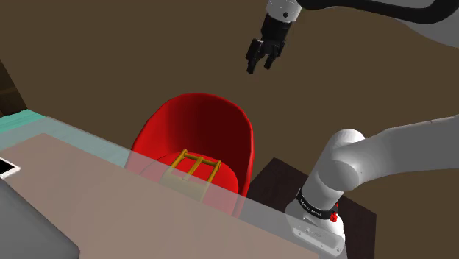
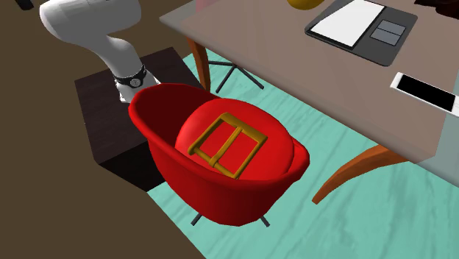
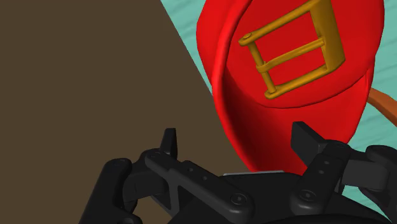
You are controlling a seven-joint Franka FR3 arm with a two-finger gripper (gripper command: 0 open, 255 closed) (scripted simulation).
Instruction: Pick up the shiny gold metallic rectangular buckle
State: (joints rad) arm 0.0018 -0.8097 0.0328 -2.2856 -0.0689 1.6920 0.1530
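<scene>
Brown floor (image 2: 44, 184), teal rug (image 2: 294, 132), one table (image 2: 279, 51). One red chair (image 2: 221, 195), one buckle (image 2: 226, 145) on its seat. My pincer (image 1: 261, 65): fingers apart, empty.

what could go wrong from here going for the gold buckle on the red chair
1. The gold rectangular metal buckle lies flat on the red shell chair; the open black gripper may slide its thin bars rather than pinch them.
2. The chair's raised curved back wraps the seat, so a descending finger could clip it.
3. The grey-brown table edge stands close, narrowing the approach.
</scene>
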